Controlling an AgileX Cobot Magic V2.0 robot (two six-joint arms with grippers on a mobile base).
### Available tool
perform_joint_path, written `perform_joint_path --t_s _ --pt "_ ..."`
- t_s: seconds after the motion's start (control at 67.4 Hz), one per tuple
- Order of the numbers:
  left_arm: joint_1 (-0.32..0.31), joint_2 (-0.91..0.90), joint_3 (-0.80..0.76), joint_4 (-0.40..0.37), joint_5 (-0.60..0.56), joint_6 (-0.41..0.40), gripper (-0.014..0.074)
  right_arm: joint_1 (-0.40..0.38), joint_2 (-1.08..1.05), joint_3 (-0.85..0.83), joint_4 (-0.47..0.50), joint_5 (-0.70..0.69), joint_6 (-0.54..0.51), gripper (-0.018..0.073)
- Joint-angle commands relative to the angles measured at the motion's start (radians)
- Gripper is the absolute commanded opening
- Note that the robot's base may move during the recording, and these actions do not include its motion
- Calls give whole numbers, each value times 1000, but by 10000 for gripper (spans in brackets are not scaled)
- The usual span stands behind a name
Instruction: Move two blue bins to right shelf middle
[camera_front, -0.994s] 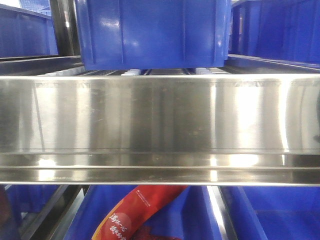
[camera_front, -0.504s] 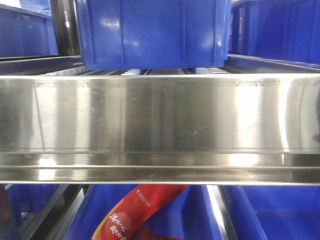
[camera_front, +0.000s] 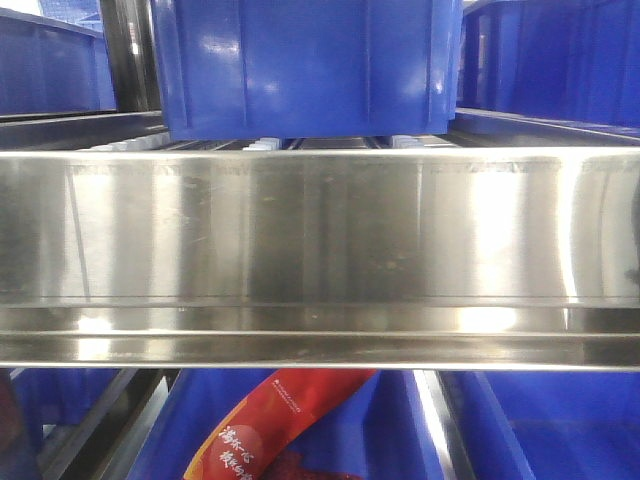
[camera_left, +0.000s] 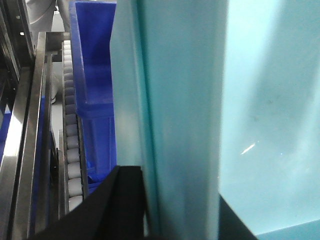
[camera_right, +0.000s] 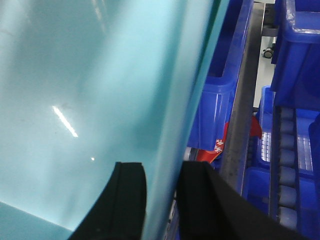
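Pinching the pale cyan plastic bin wall, left end effector and right end effector needed level, matched lift — clearing the brushed-steel shelf rail.

Pale bin overruns both wrist frames; red bag is half hidden behind the shelf rail.

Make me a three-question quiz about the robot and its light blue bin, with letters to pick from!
1. Where is the red packet?
A. under the steel rail
B. on top of the rail
C. in a gripper

2. What colour is the crate above the steel rail?
A. green
B. dark blue
C. yellow

3. What is the right gripper doing?
A. hanging empty
B. pinching the pale blue bin wall
C. holding the packet

A: it shows below the rail.
B: royal blue plastic.
B: black fingers either side of the wall.
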Motion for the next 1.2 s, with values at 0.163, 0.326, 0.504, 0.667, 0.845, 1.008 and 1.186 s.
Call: perform_joint_path --t_s 0.163,0.326,0.504,0.667,0.845,1.008,1.186 --pt "2 -13 -19 -75 99 -18 -111 1 -14 -11 19 93 -36 -154" --pt "2 11 -2 -75 258 -9 -111 1 2 -1 19 183 -36 -154" --pt "2 17 112 -61 280 -6 -111 1 17 93 19 190 -36 -154" --pt "2 41 206 -51 236 -6 -111 1 46 173 19 142 -36 -154" --pt "2 83 239 -43 176 -6 -111 1 102 193 19 78 -36 -154" --pt "2 119 239 -30 127 -6 -111 1 150 193 9 27 -36 -154" --pt "2 147 239 -29 119 -4 -107 1 191 193 9 22 -36 -41"
